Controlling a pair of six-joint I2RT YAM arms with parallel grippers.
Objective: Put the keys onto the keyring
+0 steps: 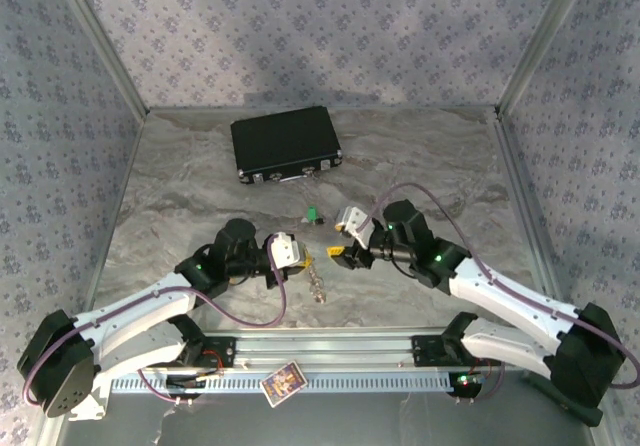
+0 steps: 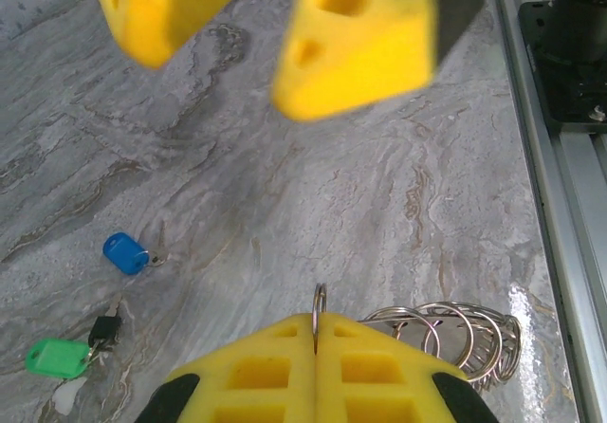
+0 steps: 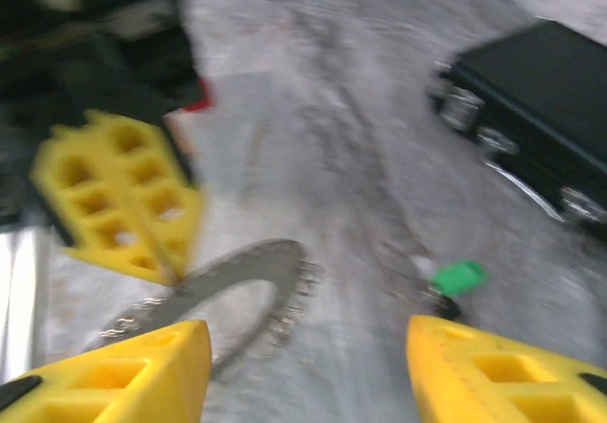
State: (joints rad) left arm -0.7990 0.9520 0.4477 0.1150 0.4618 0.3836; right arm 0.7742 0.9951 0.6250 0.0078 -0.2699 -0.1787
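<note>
Left hand [image 2: 317, 326] clamping keyring [image 2: 463, 336], keys [image 2: 125, 252] well apart

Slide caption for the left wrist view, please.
Left hand pinches the keyring; blue key and green key lie apart on the table.

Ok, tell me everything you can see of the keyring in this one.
The keyring is a thin silvery metal ring with many small wire loops fanned along its rim like teeth. The left hand is shut on its edge, so it stands edge-on between the yellow fingers, with the loops bunched to one side. The right wrist view of it is blurred.
</note>
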